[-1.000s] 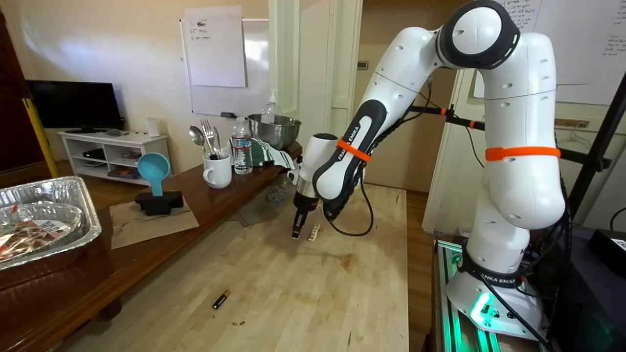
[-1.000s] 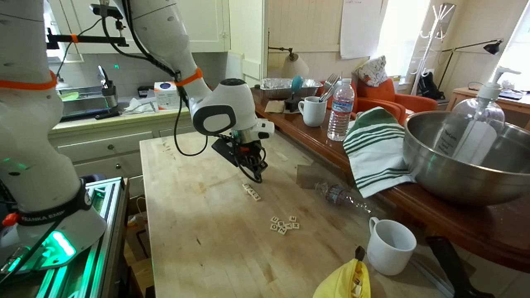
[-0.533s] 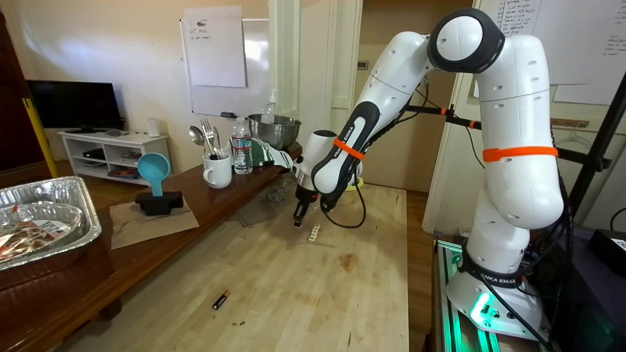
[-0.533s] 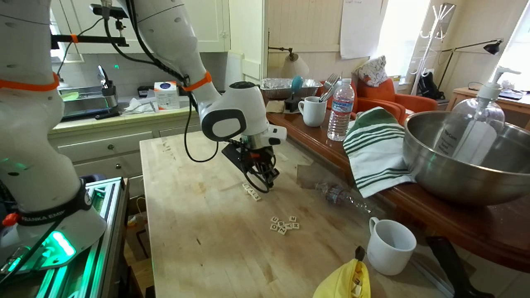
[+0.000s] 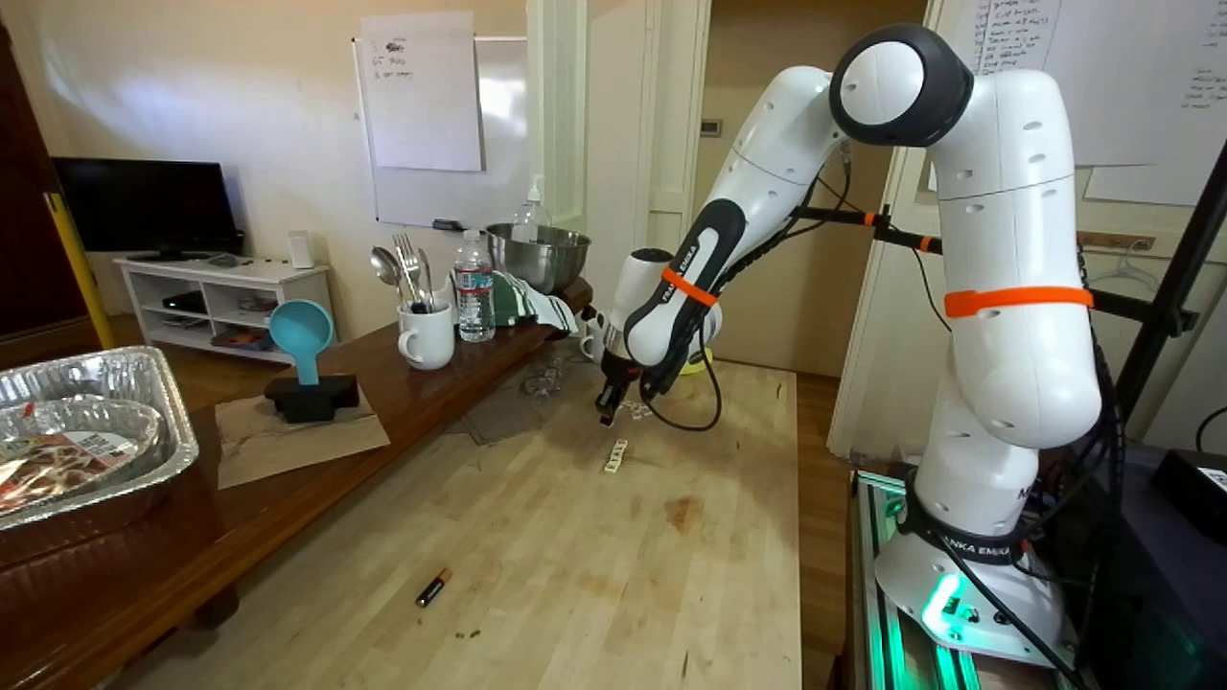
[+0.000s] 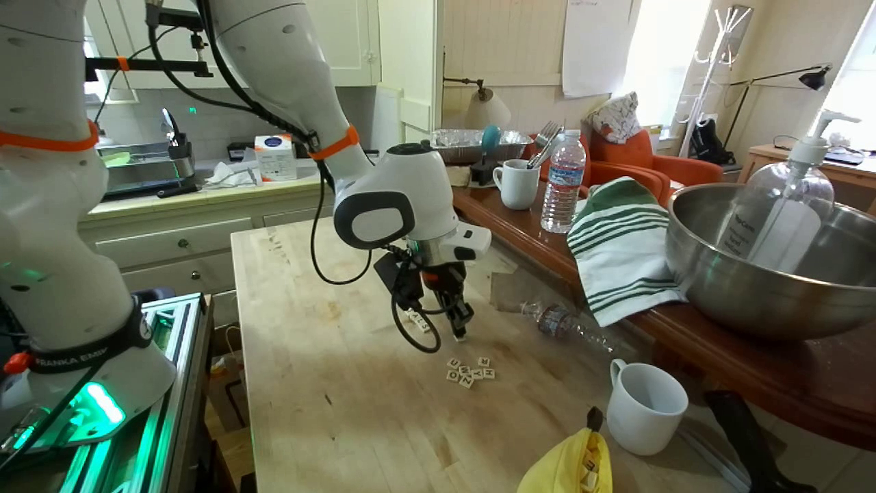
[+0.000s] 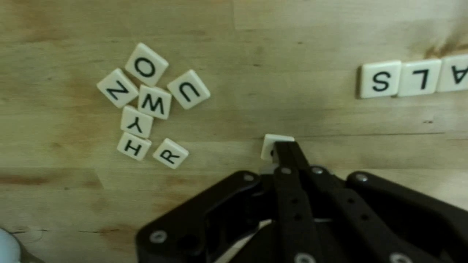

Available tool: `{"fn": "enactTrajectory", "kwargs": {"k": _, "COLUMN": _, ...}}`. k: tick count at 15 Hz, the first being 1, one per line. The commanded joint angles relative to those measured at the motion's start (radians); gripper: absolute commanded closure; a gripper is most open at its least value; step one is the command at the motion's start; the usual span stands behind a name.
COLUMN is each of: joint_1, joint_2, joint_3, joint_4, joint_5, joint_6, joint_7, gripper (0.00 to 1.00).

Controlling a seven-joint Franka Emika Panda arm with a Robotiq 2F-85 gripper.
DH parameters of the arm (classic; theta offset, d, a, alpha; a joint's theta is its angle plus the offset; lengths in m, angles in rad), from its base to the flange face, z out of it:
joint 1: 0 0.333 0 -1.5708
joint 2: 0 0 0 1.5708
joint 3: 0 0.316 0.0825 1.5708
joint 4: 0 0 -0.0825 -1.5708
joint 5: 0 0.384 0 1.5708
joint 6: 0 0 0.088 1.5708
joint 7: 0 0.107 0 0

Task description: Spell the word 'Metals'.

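Note:
Pale letter tiles lie on the wooden table. A row [image 5: 615, 456], partly hidden by my arm in an exterior view [image 6: 418, 320], shows S [image 7: 381, 79], L [image 7: 419, 77] and part of A [image 7: 454, 73] in the wrist view. A loose group [image 6: 469, 372] holds U [image 7: 189, 89], an M or W [image 7: 154, 102], R [image 7: 170, 153] and several others. My gripper [image 7: 287, 144] has its fingertips together. A single tile [image 7: 269, 146] sits right at the tips, its letter mostly covered. In both exterior views the gripper [image 5: 607, 414] [image 6: 460, 329] is low between row and group.
A yellow pouch [image 6: 564, 465], a white mug [image 6: 647, 414] and a black handle [image 6: 746, 438] stand beyond the loose tiles. A crumpled bottle [image 6: 561, 323] lies beside the raised brown ledge [image 6: 520, 236]. A battery [image 5: 433, 586] lies at the table's opposite end.
The gripper has moved from beside the tile row toward the loose group. The tile at its tips seems to have moved with it. The row and the group look unmoved.

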Motion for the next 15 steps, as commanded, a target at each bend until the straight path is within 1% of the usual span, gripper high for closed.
{"fn": "enactTrajectory", "kwargs": {"k": 1, "joint_1": -0.014, "joint_2": 0.010, "joint_3": -0.023, "joint_4": 0.008, "joint_5": -0.039, "joint_6": -0.039, "joint_7": 0.043, "gripper": 1.00}}
{"fn": "enactTrajectory", "kwargs": {"k": 6, "joint_1": -0.028, "joint_2": -0.025, "joint_3": -0.027, "joint_4": -0.002, "joint_5": -0.032, "joint_6": -0.048, "joint_7": 0.043, "gripper": 1.00}}
{"fn": "enactTrajectory", "kwargs": {"k": 15, "joint_1": -0.029, "joint_2": -0.121, "joint_3": -0.031, "joint_4": -0.029, "joint_5": -0.041, "joint_6": -0.056, "joint_7": 0.048, "gripper": 1.00}}
